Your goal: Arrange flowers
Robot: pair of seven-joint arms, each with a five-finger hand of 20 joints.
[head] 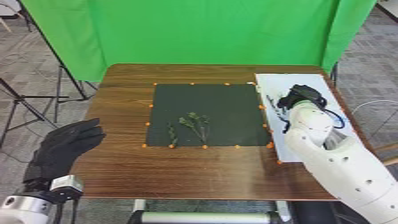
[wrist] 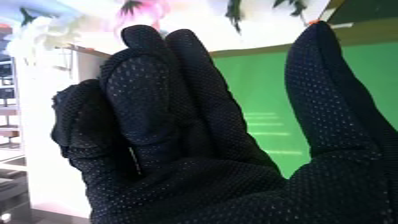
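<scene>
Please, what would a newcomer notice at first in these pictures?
Probably the bright green cloth hanging behind the brown table comes first. Next is the dark mat, with green sprigs lying toward its front. The black-gloved right hand, over the white sheet at the right, also stands out.

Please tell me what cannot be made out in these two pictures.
- Head view: whatever lies directly under the right robot hand on the white sheet; the hand covers it.
- Head view: whether the green sprigs on the dark mat bear buds; too small.
- Right wrist view: the full pink flower; the top edge cuts it off.
</scene>
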